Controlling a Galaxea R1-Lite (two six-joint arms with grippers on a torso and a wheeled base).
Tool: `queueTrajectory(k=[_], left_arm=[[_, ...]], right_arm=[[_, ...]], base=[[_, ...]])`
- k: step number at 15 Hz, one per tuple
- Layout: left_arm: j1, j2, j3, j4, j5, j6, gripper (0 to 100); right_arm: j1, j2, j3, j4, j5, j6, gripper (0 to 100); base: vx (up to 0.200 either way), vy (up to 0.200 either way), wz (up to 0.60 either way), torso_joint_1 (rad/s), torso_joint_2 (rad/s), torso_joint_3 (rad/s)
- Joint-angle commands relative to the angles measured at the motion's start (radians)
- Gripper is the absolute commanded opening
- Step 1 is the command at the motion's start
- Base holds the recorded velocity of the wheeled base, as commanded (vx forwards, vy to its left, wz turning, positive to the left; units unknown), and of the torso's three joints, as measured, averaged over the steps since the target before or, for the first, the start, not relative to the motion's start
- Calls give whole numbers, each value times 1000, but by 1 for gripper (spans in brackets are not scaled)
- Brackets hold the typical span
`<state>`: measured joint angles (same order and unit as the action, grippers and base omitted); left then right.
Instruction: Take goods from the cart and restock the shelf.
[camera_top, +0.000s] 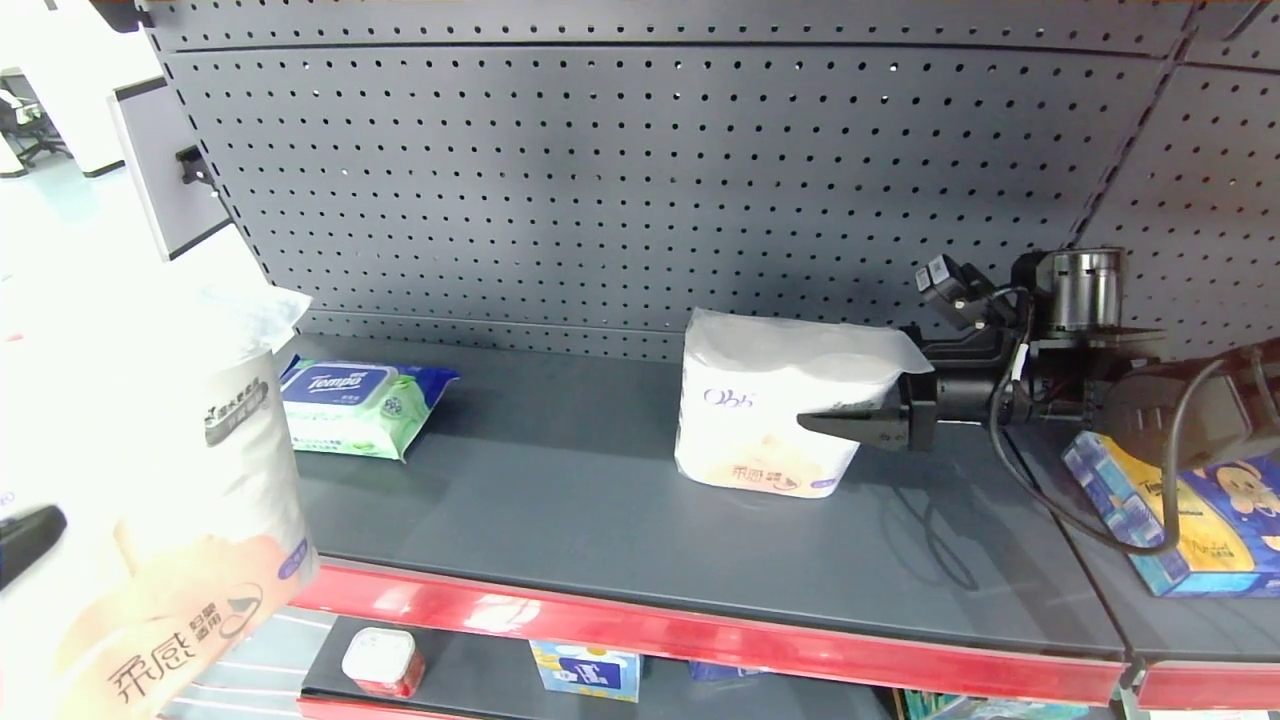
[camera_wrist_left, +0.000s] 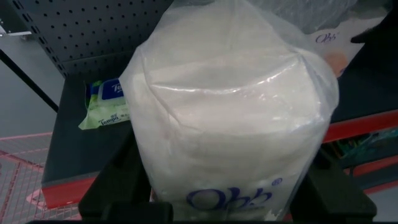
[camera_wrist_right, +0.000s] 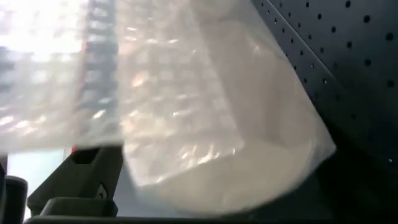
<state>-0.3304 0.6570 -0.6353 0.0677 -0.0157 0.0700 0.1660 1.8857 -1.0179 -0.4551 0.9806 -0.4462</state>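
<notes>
Grey shelf (camera_top: 560, 500) with a red front lip, pegboard (camera_top: 600, 180) behind. A pack (camera_top: 770, 400) of toilet rolls stands upright mid-shelf, near the pegboard. The wipes (camera_top: 355, 402) lie flat well to the left of the pack. A tissue box (camera_top: 1225, 530) lies to the pack's right, partly covered by the right arm (camera_top: 1180, 410) and its cable (camera_top: 1168, 470). On the level below the pack: a small red-and-white tin (camera_top: 380, 660) and a blue box (camera_top: 585, 668).

The right arm comes in level from the pack's right, wrist above the tissue box. At the pack's right front face, about mid-height, sits the right gripper (camera_top: 850, 425); cannot tell whether it clamps the pack or only touches it.

A second pack (camera_top: 150, 520) of the same kind is off the shelf, upright in the air, in front of and far left of the pack. The left gripper (camera_wrist_left: 227, 196) is closed on it, one dark finger low on each side.

The left wrist view looks over the second pack's top to the wipes and the pack, and adds red wire mesh (camera_wrist_left: 25, 177) below the shelf lip. The right wrist view adds the pack's clear wrap close up, with the pegboard just behind it
</notes>
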Motion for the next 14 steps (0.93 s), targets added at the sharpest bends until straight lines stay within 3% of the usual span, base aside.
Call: queueTrajectory(k=[1, 2, 3, 7, 14], left_arm=[[-1, 0, -1, 0, -1, -1, 0], [-1, 0, 0, 0, -1, -1, 0], [-1, 0, 0, 0, -1, -1, 0], [-1, 0, 5, 0, -1, -1, 0], [-1, -2, 16, 0, -4, -6, 0]], right_arm=[[6, 21, -18, 0, 0, 0, 100], [12, 21, -13, 0, 0, 0, 100], [17, 21, -13, 0, -2, 0, 0], [33, 13, -2, 1, 0, -2, 0], [116, -155, 232, 7, -54, -2, 0]], base=[[0, 0, 0, 0, 0, 0], [0, 0, 0, 0, 0, 0], [0, 0, 0, 0, 0, 0], [0, 0, 0, 0, 0, 0], [0, 0, 0, 0, 0, 0]])
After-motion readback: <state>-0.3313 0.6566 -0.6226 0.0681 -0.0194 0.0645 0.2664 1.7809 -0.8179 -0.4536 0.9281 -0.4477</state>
